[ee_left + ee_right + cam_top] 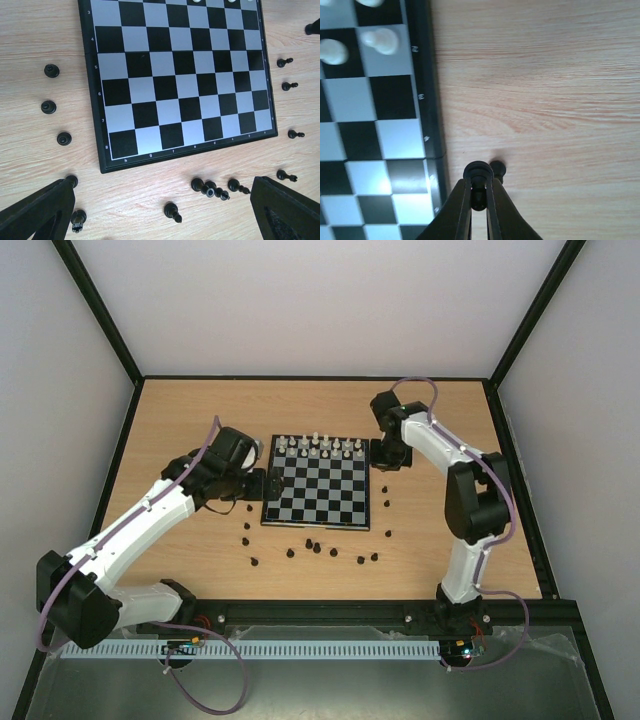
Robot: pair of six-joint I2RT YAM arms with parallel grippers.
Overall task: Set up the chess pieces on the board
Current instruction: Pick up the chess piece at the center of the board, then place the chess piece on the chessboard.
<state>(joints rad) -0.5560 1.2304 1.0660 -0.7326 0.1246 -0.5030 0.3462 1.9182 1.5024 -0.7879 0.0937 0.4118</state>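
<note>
Right gripper [478,192] clamped on black piece [478,173] just off board [395,95] right edge, lifted for carry, I judge. Left gripper [162,200] jaws wide apart, I reckon lining up loose black pieces [210,189] off near edge.

A light wood surface [180,410] lies inside a black frame [310,377]. Pale walls [320,300] stand left, right and far. A white slotted strip [330,649] lies near.

The top camera looks steeply down from high behind the arms, far enough to hold the whole light wooden desk [200,420]. The left wrist camera looks down from nearer at the near part of the flat chessboard of black and pale grey checks [180,80] and the small dark chess pieces [170,209] around it. The top view shows both too. The right wrist camera is very close over the board's right edge.
</note>
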